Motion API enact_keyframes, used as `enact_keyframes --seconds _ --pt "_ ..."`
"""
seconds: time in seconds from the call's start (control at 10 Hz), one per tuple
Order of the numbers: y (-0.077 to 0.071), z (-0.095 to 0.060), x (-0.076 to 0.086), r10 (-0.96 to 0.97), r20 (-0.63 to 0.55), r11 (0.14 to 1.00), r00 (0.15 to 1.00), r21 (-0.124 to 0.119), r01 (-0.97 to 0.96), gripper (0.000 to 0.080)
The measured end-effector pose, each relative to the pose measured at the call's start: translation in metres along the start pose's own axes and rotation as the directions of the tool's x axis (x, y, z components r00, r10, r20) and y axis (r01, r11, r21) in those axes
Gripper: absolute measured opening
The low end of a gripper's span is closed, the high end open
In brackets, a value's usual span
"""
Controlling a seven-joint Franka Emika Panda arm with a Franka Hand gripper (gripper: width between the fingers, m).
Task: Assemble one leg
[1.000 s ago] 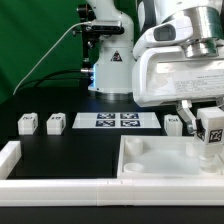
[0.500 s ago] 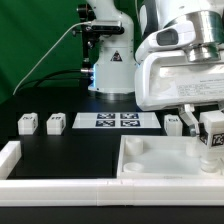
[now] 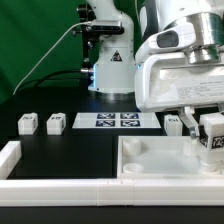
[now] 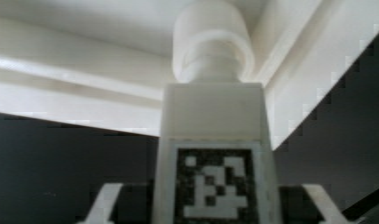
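black table (image 3: 60,150) beneath; gripper (image 3: 209,128) pinches the leg (image 3: 213,145) upright over the white tray (image 3: 150,168).

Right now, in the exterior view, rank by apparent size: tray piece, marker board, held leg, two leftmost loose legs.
Tray piece
Marker board
Held leg, nearer the camera, so unsure
Two loose legs, alike

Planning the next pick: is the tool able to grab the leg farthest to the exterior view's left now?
Probably not yet: the tool is shut on another leg over the tray. The far leg stands in the open, nothing over it, so the way looks free after release.
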State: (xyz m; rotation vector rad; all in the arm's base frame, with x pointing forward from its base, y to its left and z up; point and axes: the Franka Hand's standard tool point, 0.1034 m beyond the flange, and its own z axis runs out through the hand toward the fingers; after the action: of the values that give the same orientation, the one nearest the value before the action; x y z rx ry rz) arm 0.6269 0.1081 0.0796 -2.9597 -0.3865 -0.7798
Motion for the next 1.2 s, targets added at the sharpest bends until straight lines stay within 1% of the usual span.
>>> enact_keyframes --seconds 0.2,0.5,0.7,1.1,1.2 --pt "-0.0035 0.0041 -0.0058 -0.003 -0.010 1.000 1.000 0.000 0.003 0.0294" --pt "-0.0053 0.0071 -0.0112 -0.005 -0.058 1.000 0.998 -0.008 0.004 0.0294" --pt "-0.0055 0.0071 -0.0124 -0.006 -0.076 1.000 0.997 -0.011 0.005 0.0294" --pt "-0.0052 0.0073 -0.0125 -0.006 -0.077 1.000 0.997 -0.011 0.005 0.0294" --pt "-0.0042 0.0073 -0.0122 -0.006 -0.077 1.000 0.997 -0.012 0.005 0.0390"
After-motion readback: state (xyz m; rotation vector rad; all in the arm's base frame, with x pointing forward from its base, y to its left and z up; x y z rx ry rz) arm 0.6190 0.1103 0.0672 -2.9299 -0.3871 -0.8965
